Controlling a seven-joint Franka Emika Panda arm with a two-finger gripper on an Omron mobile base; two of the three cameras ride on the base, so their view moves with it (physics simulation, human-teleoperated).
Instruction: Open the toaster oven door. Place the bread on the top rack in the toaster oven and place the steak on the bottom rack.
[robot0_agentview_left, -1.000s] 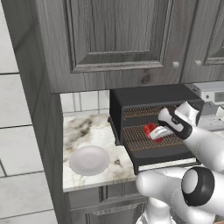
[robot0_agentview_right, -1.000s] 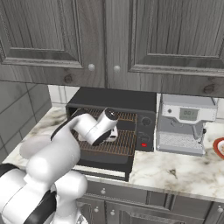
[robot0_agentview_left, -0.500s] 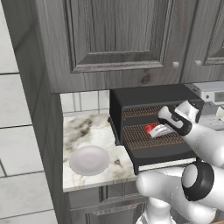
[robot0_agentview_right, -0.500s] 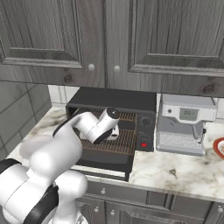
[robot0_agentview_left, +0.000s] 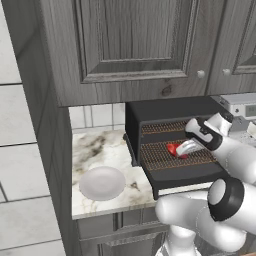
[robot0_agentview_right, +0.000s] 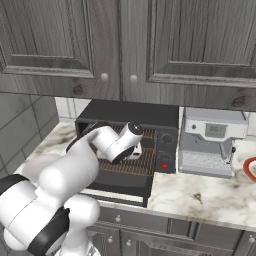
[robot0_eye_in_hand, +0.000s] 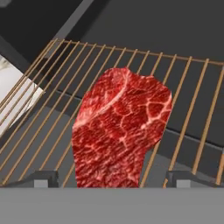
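Your two-finger gripper (robot0_eye_in_hand: 109, 180) hangs released, jaws spread wide over one marbled red steak (robot0_eye_in_hand: 121, 129) lying on the lower (robot0_agentview_left: 172, 157) of two coppery wire racks, inside the black toaster oven (robot0_agentview_left: 165, 112); bare wires surround the meat.

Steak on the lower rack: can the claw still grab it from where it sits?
Probably yes. The open claw straddles the steak, which lies flat on the lower rack, with nothing between them.

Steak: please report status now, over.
Gripper open, fingers either side of steak. Steak flat on bottom rack. Door down, nothing in the way.
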